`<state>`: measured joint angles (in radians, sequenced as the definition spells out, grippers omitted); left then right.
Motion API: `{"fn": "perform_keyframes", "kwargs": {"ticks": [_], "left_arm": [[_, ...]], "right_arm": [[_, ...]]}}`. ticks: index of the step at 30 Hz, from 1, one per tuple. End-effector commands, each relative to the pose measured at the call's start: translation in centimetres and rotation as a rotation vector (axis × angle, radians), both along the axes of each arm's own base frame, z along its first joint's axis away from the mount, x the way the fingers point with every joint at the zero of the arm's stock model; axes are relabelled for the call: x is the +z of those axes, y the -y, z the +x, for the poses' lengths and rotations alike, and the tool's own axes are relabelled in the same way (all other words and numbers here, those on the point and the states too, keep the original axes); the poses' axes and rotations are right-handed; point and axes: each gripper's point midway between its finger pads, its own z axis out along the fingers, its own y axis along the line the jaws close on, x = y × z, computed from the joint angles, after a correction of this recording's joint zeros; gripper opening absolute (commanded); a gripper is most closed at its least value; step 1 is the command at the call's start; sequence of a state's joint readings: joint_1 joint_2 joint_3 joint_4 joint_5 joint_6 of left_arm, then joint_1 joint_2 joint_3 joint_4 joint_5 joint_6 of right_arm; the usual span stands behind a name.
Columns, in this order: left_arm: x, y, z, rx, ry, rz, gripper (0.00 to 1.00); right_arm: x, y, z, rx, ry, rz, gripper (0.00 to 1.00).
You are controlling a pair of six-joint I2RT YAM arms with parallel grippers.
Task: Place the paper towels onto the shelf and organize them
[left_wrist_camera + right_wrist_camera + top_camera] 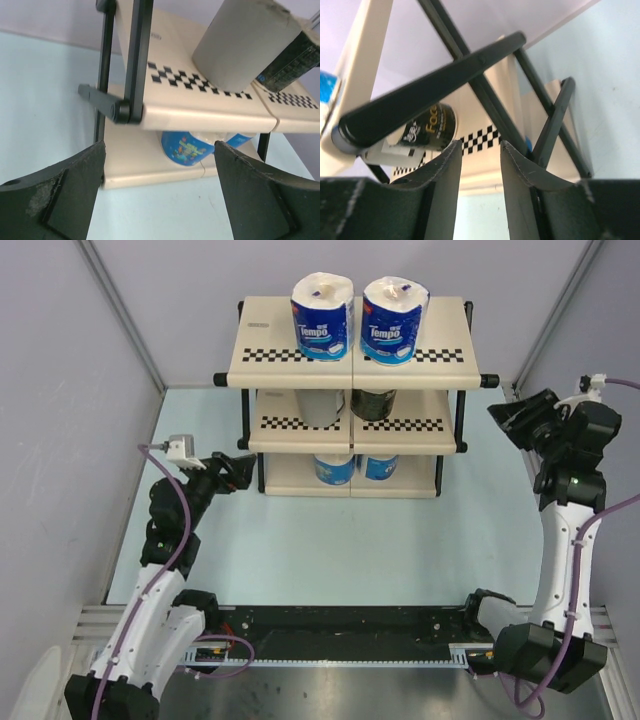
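Observation:
The shelf (270, 355) stands at the back of the table with the paper towels on all three tiers. Two blue-wrapped white rolls (322, 302) (393, 307) stand on top. A grey roll (322, 405) and a dark-wrapped roll (373, 402) share the middle tier. Two blue-wrapped rolls (334, 469) (377, 466) sit on the bottom. My left gripper (240, 468) is open and empty beside the shelf's left front corner; its wrist view shows the grey roll (240, 45) and a bottom roll (187, 147). My right gripper (508, 412) hangs off the shelf's right end, jaws apart with nothing between them (481, 150).
Grey walls close in the table on the left, back and right. The shelf's black frame bars (435, 85) cross just ahead of my right fingers. A black rail (340, 640) runs along the near edge between the arm bases.

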<state>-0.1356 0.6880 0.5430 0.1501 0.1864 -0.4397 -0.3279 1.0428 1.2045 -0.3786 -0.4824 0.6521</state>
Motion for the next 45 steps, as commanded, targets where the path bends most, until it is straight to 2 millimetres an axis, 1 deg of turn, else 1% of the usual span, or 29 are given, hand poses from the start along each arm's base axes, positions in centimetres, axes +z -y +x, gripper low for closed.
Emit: {"fn": "perform_keyframes", "kwargs": {"ticks": [1,2,3,5,6,7,8,9,10,11,12,14,17,18,20,21,24,25,28,29,30,31,32,34,35,37,38,42,45], "left_arm": [[-1.0,0.4,-1.4,-0.021,-0.041,-0.047,0.93],[-1.4,0.4,-1.6,-0.020,-0.050,-0.050,0.93],[-1.5,0.4,-2.0,-0.019,-0.053,-0.059,0.93],[-2.5,0.5,-2.4,-0.024,-0.081,-0.090,0.93],[-2.6,0.5,-2.7,-0.022,-0.077,-0.101,0.93],[-3.5,0.5,-2.8,-0.017,-0.100,-0.118,0.93],[-3.8,0.5,-2.9,-0.017,-0.104,-0.126,0.93],[-4.0,0.6,-2.9,-0.018,-0.111,-0.131,0.93],[-4.6,0.6,-3.0,-0.018,-0.128,-0.144,0.93],[-4.7,0.8,-3.0,-0.027,-0.129,-0.149,0.93],[-4.8,0.9,-3.0,-0.028,-0.137,-0.157,0.93],[-5.2,1.0,-2.9,-0.034,-0.151,-0.158,0.93],[-5.2,1.1,-2.8,-0.040,-0.151,-0.159,0.93],[-5.3,1.1,-2.7,-0.039,-0.154,-0.158,0.93],[-5.4,1.2,-2.7,-0.042,-0.156,-0.158,0.93],[-5.4,1.2,-2.6,-0.041,-0.158,-0.159,0.93],[-5.9,1.4,-2.5,-0.048,-0.170,-0.166,0.93],[-6.0,1.4,-2.5,-0.051,-0.168,-0.167,0.93],[-6.5,1.5,-2.5,-0.053,-0.177,-0.168,0.93],[-6.6,1.5,-2.4,-0.053,-0.178,-0.166,0.93],[-6.6,1.5,-2.4,-0.053,-0.179,-0.166,0.93],[-6.7,1.5,-2.4,-0.055,-0.180,-0.165,0.93],[-6.7,1.5,-2.4,-0.055,-0.180,-0.165,0.93],[-6.7,1.5,-2.4,-0.055,-0.178,-0.163,0.93],[-6.7,1.5,-2.4,-0.055,-0.178,-0.163,0.93],[-6.6,1.5,-2.4,-0.057,-0.172,-0.163,0.93],[-6.6,1.5,-2.3,-0.057,-0.172,-0.163,0.93],[-6.3,1.5,-2.3,-0.060,-0.159,-0.163,0.93],[-6.4,1.6,-2.3,-0.062,-0.163,-0.164,0.93]], "right_arm": [[0.2,-2.6,-1.4,0.047,0.015,-0.044,0.39],[0.5,-3.0,-2.0,0.045,0.024,-0.054,0.39],[0.7,-4.3,-2.5,0.078,0.032,-0.063,0.38],[0.5,-4.5,-3.7,0.040,0.026,-0.074,0.38],[0.2,-5.0,-4.3,0.041,0.023,-0.067,0.37],[0.0,-5.1,-4.9,0.026,0.021,-0.057,0.36],[-1.7,-4.6,-5.3,-0.011,-0.016,-0.047,0.35],[-1.4,-4.6,-6.7,-0.028,0.009,-0.036,0.32],[-1.8,-4.5,-7.3,-0.052,0.005,0.001,0.30],[-3.9,-3.9,-7.7,-0.089,-0.040,0.011,0.29],[-3.6,-3.8,-9.0,-0.113,-0.009,0.029,0.26],[-6.0,-3.3,-9.7,-0.165,-0.047,0.076,0.23],[-7.4,-3.7,-10.9,-0.179,-0.056,0.156,0.20],[-9.1,-3.9,-11.0,-0.175,-0.085,0.179,0.19],[-10.5,-4.8,-10.9,-0.147,-0.108,0.248,0.19],[-12.6,-5.1,-10.7,-0.139,-0.144,0.270,0.19],[-13.3,-6.5,-9.9,-0.063,-0.111,0.340,0.19],[-14.1,-7.2,-9.4,-0.020,-0.096,0.358,0.19],[-14.7,-8.4,-8.2,0.059,-0.020,0.420,0.19],[-13.3,-8.6,-7.8,0.085,0.052,0.438,0.19],[-14.7,-8.7,-7.7,0.084,0.033,0.457,0.19],[-15.3,-8.9,-7.3,0.085,0.022,0.474,0.19],[-14.4,-9.0,-7.0,0.100,0.071,0.504,0.19],[-16.4,-9.1,-6.5,0.089,0.035,0.532,0.18],[-15.8,-9.1,-6.2,0.094,0.073,0.543,0.18],[-16.7,-9.1,-5.5,0.085,0.060,0.552,0.18],[-16.4,-9.0,-5.1,0.079,0.082,0.551,0.18],[-16.6,-8.8,-3.8,0.060,0.097,0.570,0.16],[-17.3,-8.8,-2.4,0.042,0.092,0.579,0.14]]}}
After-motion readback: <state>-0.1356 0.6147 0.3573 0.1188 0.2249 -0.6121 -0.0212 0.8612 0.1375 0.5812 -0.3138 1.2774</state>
